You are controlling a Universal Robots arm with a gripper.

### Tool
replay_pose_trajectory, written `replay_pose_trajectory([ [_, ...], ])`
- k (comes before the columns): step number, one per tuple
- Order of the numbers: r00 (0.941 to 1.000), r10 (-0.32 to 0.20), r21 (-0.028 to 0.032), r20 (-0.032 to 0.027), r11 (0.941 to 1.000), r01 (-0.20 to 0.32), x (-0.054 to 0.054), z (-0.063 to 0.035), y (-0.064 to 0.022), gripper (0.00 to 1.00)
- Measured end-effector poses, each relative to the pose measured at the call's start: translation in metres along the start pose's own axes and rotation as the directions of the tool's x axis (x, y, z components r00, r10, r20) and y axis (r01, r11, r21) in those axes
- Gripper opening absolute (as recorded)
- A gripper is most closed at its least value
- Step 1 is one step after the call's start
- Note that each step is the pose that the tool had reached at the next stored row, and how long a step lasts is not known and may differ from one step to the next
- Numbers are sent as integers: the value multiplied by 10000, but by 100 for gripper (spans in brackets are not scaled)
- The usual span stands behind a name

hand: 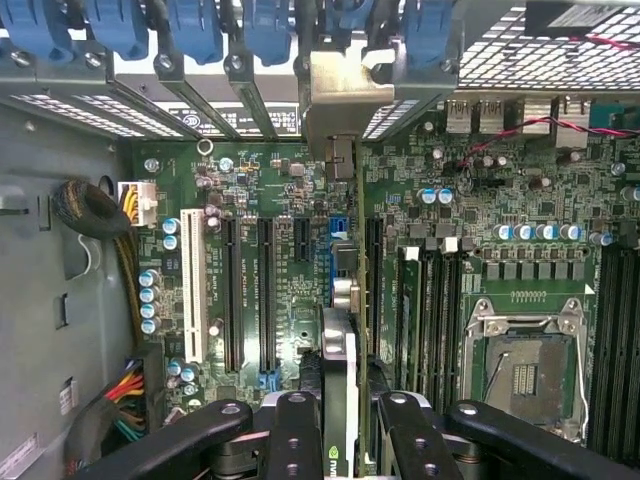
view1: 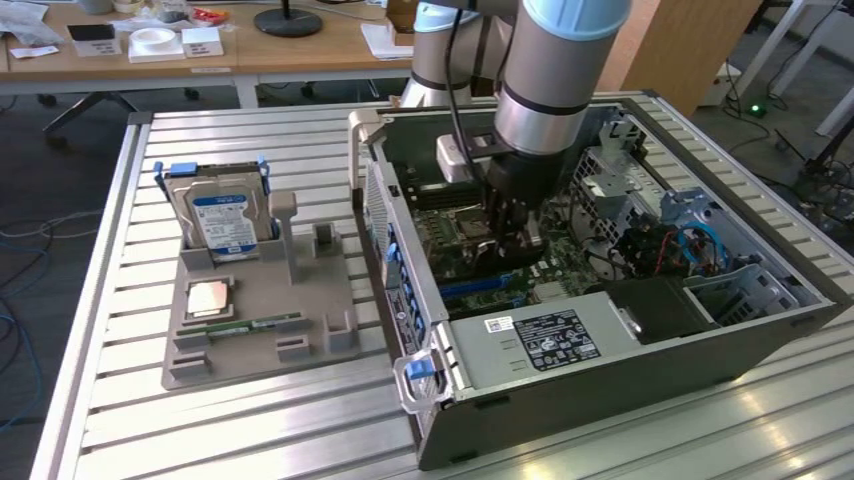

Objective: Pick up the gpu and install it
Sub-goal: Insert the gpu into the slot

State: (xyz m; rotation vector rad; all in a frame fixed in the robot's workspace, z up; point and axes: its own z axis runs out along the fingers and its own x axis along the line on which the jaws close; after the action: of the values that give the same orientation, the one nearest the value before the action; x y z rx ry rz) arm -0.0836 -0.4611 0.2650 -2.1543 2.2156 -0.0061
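Green card: your gpu (hand: 338, 350) stands on its thin edge right between the jaws, down inside the computer case (view1: 601, 380).
Jaws: closed on the gpu, with one finger (hand: 292, 440) pressed on each flat side.
Arm end: your gripper (hand: 350, 425) points down at the board. From outside you see the gripper (view1: 514, 235) low inside the case.
Card end: the silver end plate (hand: 350, 95) is at the far end of the card from the jaws, next to the blue clips (hand: 190, 30).
Under the card: the green motherboard (hand: 290, 190). You cannot tell if the card touches it.
One side of the jaws: two long black slots (hand: 250, 290), just beside the card.
Other side of the jaws: the memory slots (hand: 430, 310), and past them the chip socket (hand: 525, 370).
Outside the case: a grey tray (view1: 254, 340), well apart from the jaws, holds a hard drive (view1: 224, 220) standing up.
Under it all: a metal table (view1: 240, 430).
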Motion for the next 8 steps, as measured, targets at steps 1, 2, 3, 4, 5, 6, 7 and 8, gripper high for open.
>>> replay_pose_trajectory([
  [1,10000,0,0,-2,10000,0,1,2,7,27],
  [2,10000,-2,0,0,10000,2,1,4,16,27],
  [3,10000,-2,0,1,10000,2,1,6,25,27],
  [4,10000,-1,0,-1,10000,1,1,7,30,27],
  [5,10000,-2,-1,-4,10000,2,1,8,34,27],
  [6,10000,-2,-1,-5,10000,2,2,9,39,27],
  [7,10000,-2,-1,-6,10000,2,2,11,45,27],
  [8,10000,-3,0,-9,10000,3,2,12,51,27],
])
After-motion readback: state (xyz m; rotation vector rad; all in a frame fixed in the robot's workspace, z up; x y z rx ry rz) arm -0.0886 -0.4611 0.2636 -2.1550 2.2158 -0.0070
